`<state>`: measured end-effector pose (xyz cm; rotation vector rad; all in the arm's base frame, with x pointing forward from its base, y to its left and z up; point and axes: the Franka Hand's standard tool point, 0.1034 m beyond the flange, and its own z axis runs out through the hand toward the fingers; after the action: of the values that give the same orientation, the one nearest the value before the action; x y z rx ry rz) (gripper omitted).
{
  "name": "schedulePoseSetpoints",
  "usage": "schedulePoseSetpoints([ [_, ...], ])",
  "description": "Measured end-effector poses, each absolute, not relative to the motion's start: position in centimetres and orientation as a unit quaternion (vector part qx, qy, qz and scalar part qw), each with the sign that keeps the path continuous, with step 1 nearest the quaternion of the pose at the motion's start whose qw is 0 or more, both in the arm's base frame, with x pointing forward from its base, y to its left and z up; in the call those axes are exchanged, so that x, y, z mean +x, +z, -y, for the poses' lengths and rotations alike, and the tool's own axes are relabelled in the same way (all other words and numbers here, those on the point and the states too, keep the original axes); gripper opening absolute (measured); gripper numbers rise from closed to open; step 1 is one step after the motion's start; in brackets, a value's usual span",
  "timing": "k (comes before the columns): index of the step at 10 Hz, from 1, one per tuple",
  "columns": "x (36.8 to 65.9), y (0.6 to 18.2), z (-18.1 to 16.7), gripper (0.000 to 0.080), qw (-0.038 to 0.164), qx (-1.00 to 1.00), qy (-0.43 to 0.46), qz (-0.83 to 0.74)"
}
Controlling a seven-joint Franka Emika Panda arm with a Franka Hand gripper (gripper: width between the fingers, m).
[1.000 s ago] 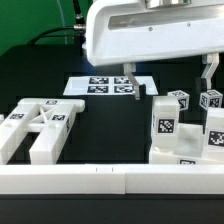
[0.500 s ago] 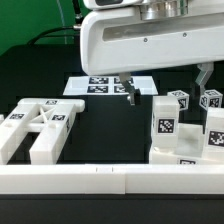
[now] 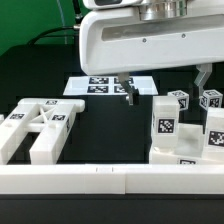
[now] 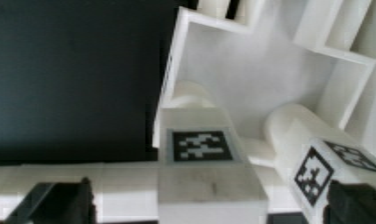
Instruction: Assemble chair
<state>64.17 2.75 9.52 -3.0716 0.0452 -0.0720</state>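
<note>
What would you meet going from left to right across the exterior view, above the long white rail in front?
slotted back frame → gripper → tall tagged white block → tagged block at the far right. The marker board is left out: it lies behind the gripper.

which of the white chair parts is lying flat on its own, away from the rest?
The slotted back frame, on the exterior view's left. It lies flat by itself, while the other tagged parts stand clustered together on the exterior view's right.
</note>
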Motion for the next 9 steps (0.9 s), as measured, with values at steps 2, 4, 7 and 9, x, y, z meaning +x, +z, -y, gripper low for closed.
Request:
schedulePoseSetpoints([
  [2,64.81,9.52,-2.42,0.0649,0.023,-0.999,-0.023,0.010],
  [4,64.78,9.40,-2.41,0.0649,0.023,-0.999,-0.022,0.009],
  [7,64.73,8.84,-2.75,0.0549,0.023,-0.999,-0.019,0.011],
  [9,64.73,8.83,-2.67,0.0367,0.023,-0.999,-0.019,0.011],
])
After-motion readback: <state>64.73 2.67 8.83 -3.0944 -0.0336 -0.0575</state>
